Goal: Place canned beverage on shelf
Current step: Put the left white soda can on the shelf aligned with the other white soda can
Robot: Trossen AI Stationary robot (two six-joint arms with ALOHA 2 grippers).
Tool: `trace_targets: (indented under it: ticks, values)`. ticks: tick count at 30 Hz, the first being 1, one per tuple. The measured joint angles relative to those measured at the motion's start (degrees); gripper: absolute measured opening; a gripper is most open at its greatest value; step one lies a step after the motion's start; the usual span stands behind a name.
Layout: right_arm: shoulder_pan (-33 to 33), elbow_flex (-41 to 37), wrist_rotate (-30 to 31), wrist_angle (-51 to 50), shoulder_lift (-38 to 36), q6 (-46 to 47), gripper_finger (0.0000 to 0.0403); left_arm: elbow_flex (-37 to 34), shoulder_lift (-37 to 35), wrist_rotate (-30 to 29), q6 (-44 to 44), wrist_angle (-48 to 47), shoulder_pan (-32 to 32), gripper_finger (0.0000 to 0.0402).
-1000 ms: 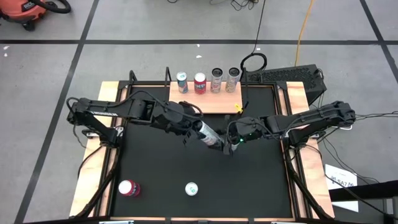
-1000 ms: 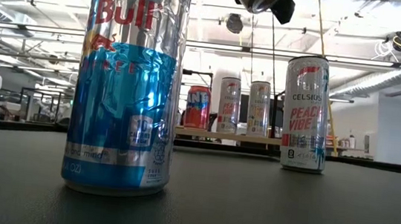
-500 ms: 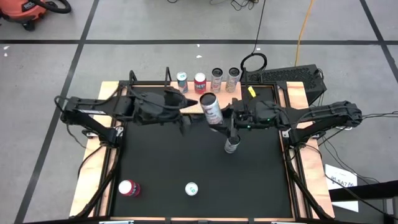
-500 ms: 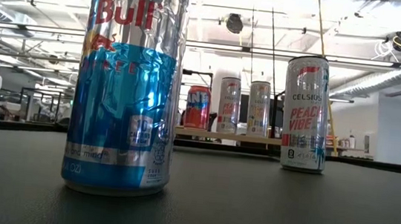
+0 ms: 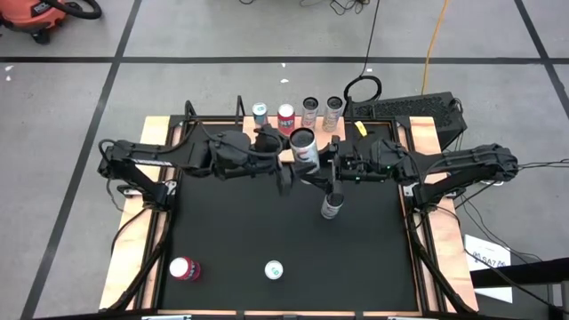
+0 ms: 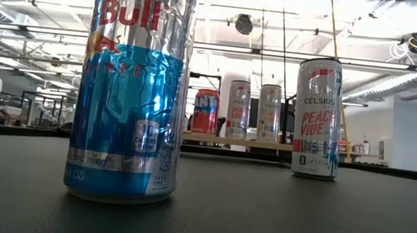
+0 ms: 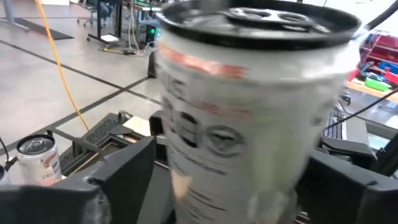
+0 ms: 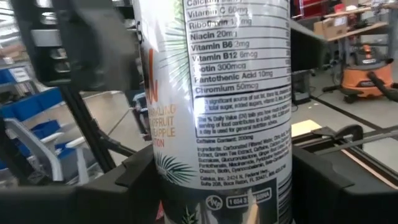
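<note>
shelf point(image 5: 293, 133): four cans point(image 5: 286, 117) crowd rear; front edge free

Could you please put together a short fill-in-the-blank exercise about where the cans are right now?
1. The shelf carries ___ standing cans.
2. The number of loose cans standing on the black mat is ___.
3. The raised can is held upright by the ___ gripper.

Missing words: four; three; right
</note>
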Motion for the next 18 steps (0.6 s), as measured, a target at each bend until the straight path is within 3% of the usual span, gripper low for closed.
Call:
trace_targets:
  ticks: [10, 18]
  values:
    - [-0.26, 0.21, -2.22, -4.43, -1.15, 2.73, 0.0267, 0.00, 0.26, 3.57, -0.18, -1.28, 1.57, 0.0227]
    - [-2.75, 7.54, -3.38, -37.94, -6.11, 1.03, 0.0343, -0.07, 0.49, 1.46, 3.57, -12.56, 2.10, 0.0227]
